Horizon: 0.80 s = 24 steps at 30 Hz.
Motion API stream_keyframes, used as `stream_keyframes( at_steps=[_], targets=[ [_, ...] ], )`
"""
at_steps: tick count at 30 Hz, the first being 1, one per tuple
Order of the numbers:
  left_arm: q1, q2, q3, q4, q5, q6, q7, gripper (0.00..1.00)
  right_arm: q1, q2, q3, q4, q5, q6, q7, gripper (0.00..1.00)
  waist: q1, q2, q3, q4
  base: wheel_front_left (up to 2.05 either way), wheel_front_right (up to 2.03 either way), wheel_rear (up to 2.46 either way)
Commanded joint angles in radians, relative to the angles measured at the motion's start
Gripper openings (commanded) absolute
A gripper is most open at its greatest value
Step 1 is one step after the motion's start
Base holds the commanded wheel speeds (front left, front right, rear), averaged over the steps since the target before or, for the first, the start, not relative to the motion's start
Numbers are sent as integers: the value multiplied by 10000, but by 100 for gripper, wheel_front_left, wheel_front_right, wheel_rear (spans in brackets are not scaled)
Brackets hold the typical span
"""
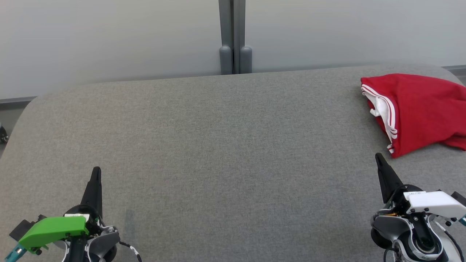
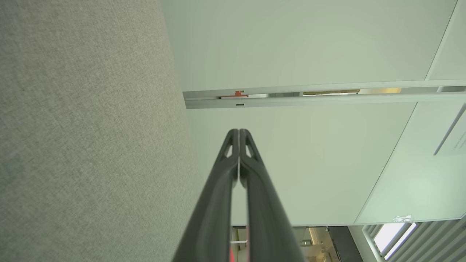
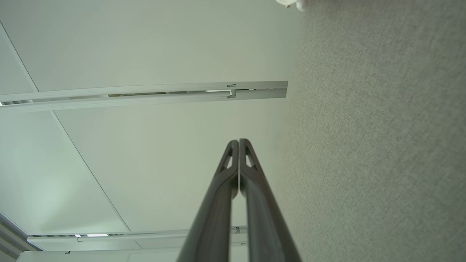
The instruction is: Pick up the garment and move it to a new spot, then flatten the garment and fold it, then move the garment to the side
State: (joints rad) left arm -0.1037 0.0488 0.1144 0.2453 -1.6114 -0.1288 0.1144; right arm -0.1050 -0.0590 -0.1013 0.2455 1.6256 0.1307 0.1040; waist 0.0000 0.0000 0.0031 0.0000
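Note:
A red garment (image 1: 418,111) with white striped trim lies folded at the far right of the grey table (image 1: 218,145), running past the head view's right edge. My right gripper (image 1: 378,157) is shut and empty at the lower right, its tip just short of the garment's near corner. In the right wrist view its fingers (image 3: 238,142) meet at the tips beside the grey surface. My left gripper (image 1: 96,170) sits shut and empty at the lower left, far from the garment. The left wrist view shows its fingers (image 2: 239,131) pressed together.
A pale wall panel with a grey vertical post (image 1: 235,36) rises behind the table's far edge. The table's corners are rounded. A dark wheel-like object (image 1: 3,136) peeks in past the table's left edge.

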Motion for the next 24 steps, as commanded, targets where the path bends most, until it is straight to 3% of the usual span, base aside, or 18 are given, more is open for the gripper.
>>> stream_keyframes(
  at_steps=[1,24],
  targets=[
    [-113,22,18,4,-29,-54,30,0,-71,0,-19,14,-55,0,21,0,0,0,0,0,0,0,0],
    [-113,22,18,5,-30,-54,29,0,-75,28,-52,16,-97,0,58,0,0,0,0,0,0,0,0]
  ],
)
